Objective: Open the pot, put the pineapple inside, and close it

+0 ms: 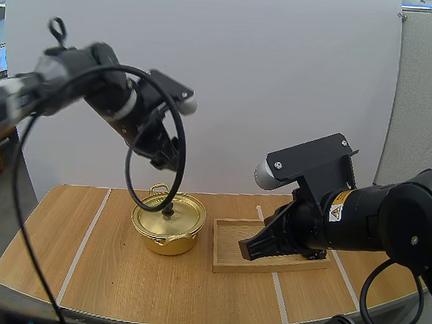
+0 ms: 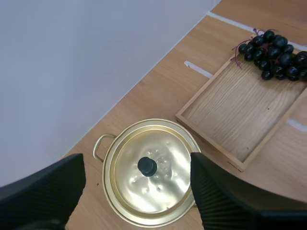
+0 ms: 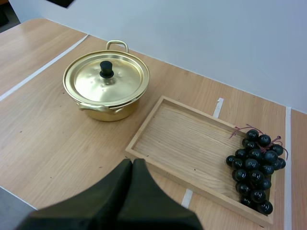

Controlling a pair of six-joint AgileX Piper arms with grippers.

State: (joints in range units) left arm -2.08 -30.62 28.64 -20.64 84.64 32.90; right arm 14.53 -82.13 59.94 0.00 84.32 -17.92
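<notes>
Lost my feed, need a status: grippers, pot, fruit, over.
Left gripper open above the pot, lid on. Right gripper shut over the tray, near rim. Grapes in the tray. Nothing blocks the lid.

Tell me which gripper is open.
The left gripper: its fingers stand apart above the lid. The right gripper is shut, one dark wedge near the tray.
</notes>
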